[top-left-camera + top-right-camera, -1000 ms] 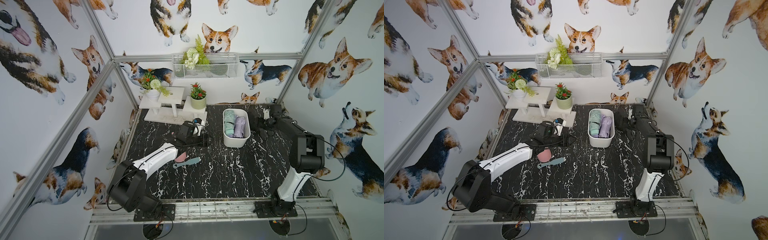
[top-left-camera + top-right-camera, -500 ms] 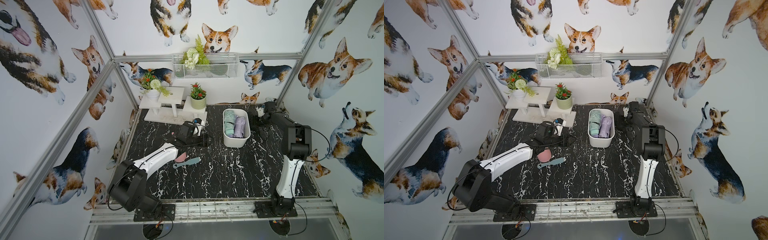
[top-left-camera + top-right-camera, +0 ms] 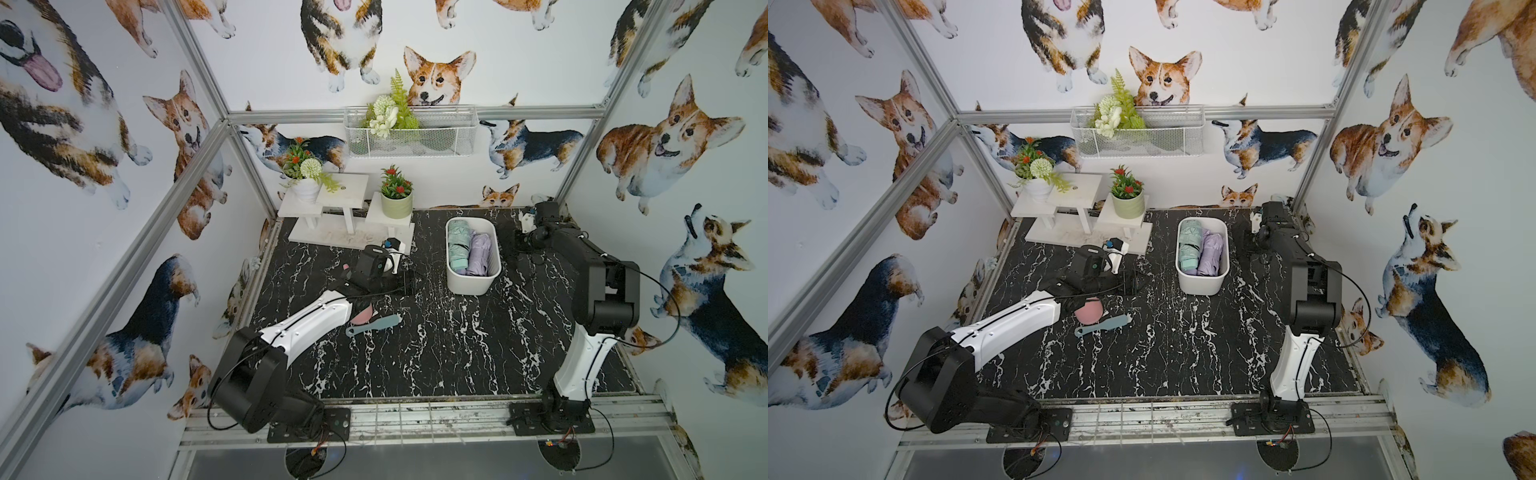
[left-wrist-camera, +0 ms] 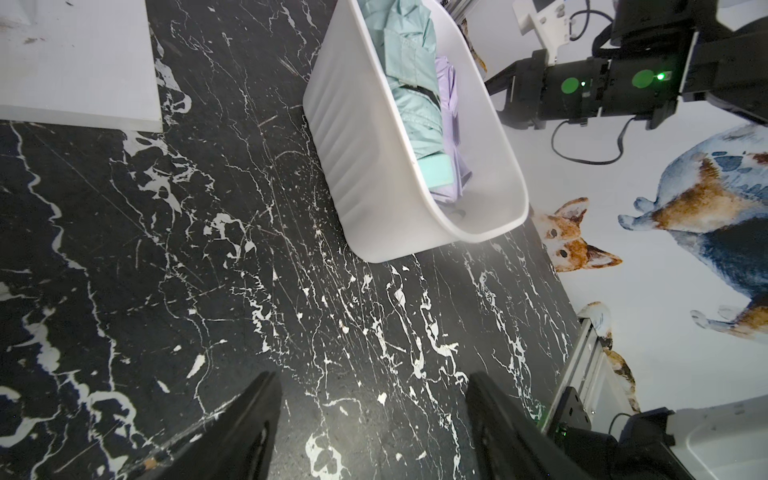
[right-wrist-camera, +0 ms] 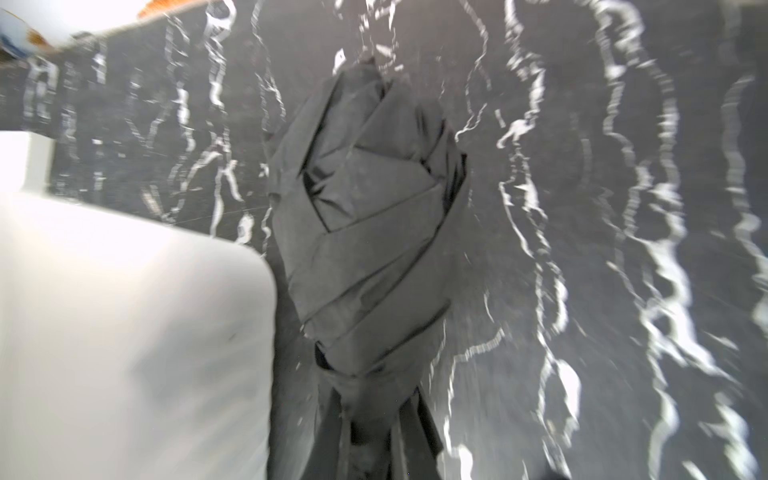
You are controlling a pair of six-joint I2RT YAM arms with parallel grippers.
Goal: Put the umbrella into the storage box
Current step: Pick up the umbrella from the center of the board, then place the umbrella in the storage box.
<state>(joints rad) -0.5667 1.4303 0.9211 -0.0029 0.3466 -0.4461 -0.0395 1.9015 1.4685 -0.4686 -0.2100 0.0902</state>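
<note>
The right gripper [image 5: 376, 415] had its jaws clamped on one end of the black umbrella [image 5: 365, 216], a folded bundle of dark pleated fabric that ran out ahead of the fingers. The wrist picture was blurred, so whether the umbrella rested on the table [image 3: 415, 353] or hung just clear of it could not be told. It lay outside the storage box [image 3: 469, 284], just beside the wall nearer the right arm. By that showing the grasp was made, and the lift, the carry over the rim and the release were all left to do. The left gripper [image 4: 372, 376] hovered over bare table with its jaws wide and nothing between them, well apart from the box. The box stood upright towards the back of the table and already held two folded umbrellas lying lengthwise side by side: a mint-green umbrella [image 3: 458, 245] and a lilac umbrella [image 3: 478, 253]. Together they filled most of its width, so the black one would probably have to go on top of them or be pressed in along the wall. On the back wall, the wire-mesh basket [image 3: 409, 141] held only artificial greenery and white flowers. A pink round thing [image 3: 1089, 312] and a teal brush [image 3: 1102, 325] lay loose on the table near the left arm.
</note>
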